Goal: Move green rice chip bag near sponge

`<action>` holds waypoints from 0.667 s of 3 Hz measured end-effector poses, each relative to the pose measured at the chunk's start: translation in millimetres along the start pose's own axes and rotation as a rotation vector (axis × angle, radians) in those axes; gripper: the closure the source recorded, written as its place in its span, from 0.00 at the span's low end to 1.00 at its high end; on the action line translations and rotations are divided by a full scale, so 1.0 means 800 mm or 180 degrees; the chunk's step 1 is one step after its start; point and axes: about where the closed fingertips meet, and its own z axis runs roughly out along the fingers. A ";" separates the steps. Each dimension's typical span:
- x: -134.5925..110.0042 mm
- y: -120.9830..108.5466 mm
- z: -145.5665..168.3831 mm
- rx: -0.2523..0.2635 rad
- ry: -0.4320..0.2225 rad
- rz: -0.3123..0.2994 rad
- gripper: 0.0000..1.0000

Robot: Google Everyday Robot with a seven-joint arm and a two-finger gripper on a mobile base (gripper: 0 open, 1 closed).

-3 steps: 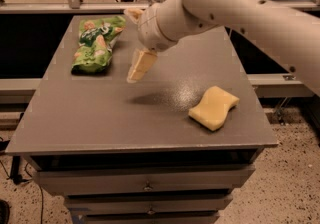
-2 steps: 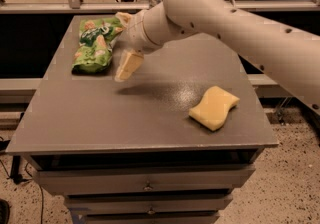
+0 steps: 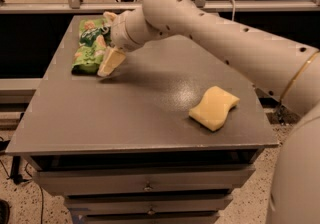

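Gripper [image 3: 104, 43] has swung left from mid-table over the last second. It's now at the right edge of the green chip bag [image 3: 87, 52], fingers spread, near one low beside the bag.

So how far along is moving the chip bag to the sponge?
Nothing is done yet: the green rice chip bag lies far left on the table, well apart from the sponge. In hand: the gripper is at the bag, jaws open. Left: grasp, carry, release.

The pincer [image 3: 111, 61], at the far left corner of the bench [image 3: 125, 118], hides the right edge of the green rice chip bag [image 3: 88, 49]; the arm [image 3: 225, 43] is cut off at the right.
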 end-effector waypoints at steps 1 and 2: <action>-0.003 -0.003 0.018 0.0003 -0.0034 0.0080 0.14; -0.004 -0.001 0.028 -0.0002 -0.0042 0.0140 0.38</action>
